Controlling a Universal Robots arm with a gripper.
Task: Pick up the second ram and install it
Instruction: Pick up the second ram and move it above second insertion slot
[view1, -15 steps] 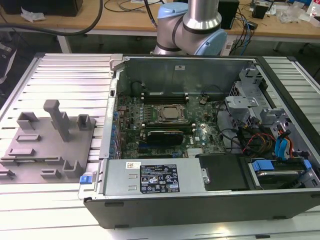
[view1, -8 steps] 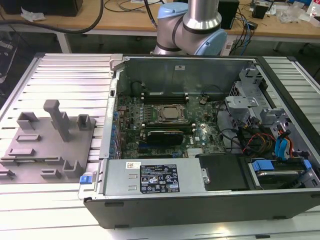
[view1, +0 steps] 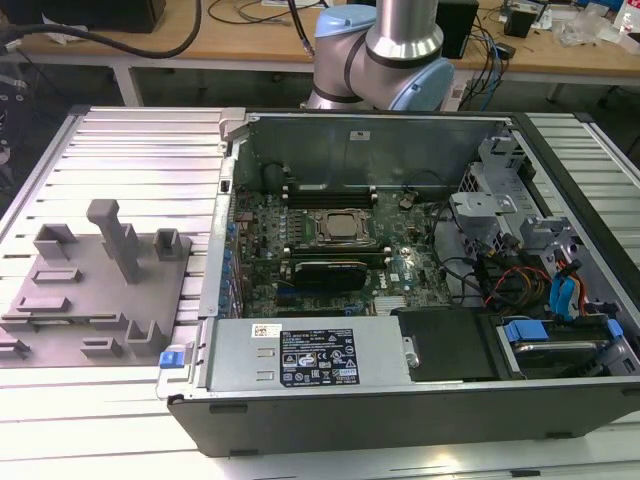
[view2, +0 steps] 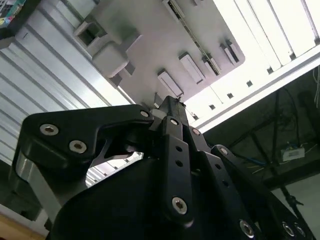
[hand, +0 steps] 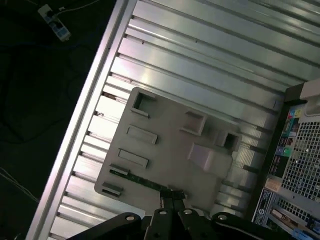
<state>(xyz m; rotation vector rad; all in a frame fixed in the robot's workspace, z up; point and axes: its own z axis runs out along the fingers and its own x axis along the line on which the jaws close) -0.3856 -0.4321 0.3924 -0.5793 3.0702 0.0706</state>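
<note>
1. Hidden or unclear. In the exterior view the arm (view1: 400, 40) rises past the top edge, so I see nothing beyond its lower joint there. In both wrist views the black linkage of the gripper (hand: 172, 199) covers the near part of the scene. The end of the second ram (hand: 142, 180) runs in behind the claw tips, and I cannot see where it stops.

2. Claw. In the second wrist view the gripper (view2: 172, 100) closes to a single point. The claw is drawn narrow, tips together, with nothing held between them. It hangs over the grey fixture (hand: 170, 150), clear of it.

3. Task item. The second ram rests on the grey fixture as a thin dark strip, lying along the fixture side away from the upright post (hand: 205, 155).

4. Edges. The fixture (view1: 60, 300) lies on the slotted aluminium table (view1: 130, 140), just beside the open computer case (view1: 350, 420) at the exterior view's left. In the first wrist view the table rail (hand: 90, 125) runs near the fixture, with dark floor and cables beyond it.

5. Open room. The bare table slats (hand: 200, 55) on the post side of the fixture are unobstructed. The case corner (hand: 295, 150) stands near.
</note>
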